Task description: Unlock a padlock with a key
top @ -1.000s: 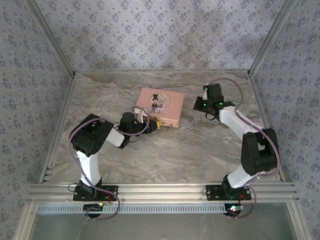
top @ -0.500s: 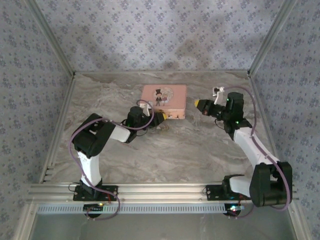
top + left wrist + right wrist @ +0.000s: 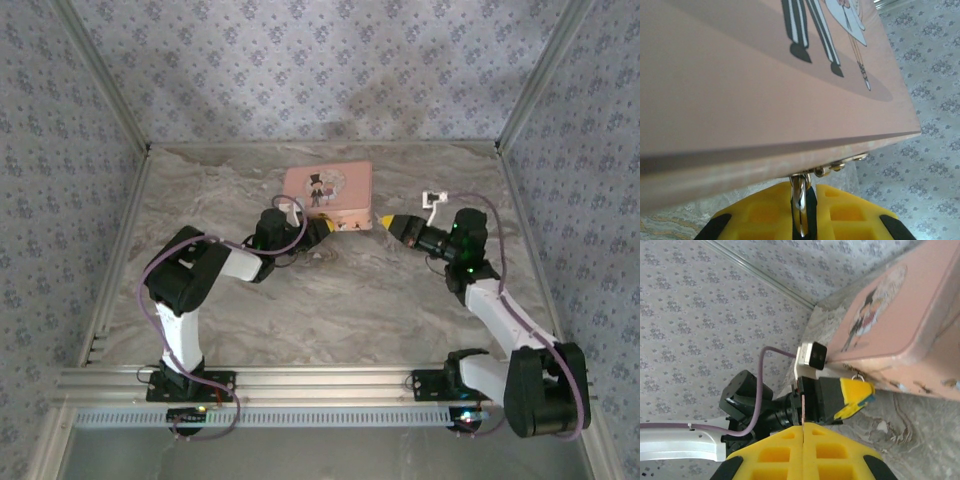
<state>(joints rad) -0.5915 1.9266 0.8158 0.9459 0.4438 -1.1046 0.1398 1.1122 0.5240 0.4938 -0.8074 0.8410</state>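
Lab test booth: wallpapered panels (image 3: 300, 70), aluminium frame rails (image 3: 320, 381), marble-look tabletop (image 3: 350, 300).

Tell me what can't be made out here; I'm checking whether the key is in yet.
- Padlock: left wrist view, only a silvery loop shows; left fingers hide its body.
- Key: right wrist view, right fingers are shut, hiding all but a thin edge of what they hold.
- Keyhole: top view, too small, lost among the left fingers at the tin's front.
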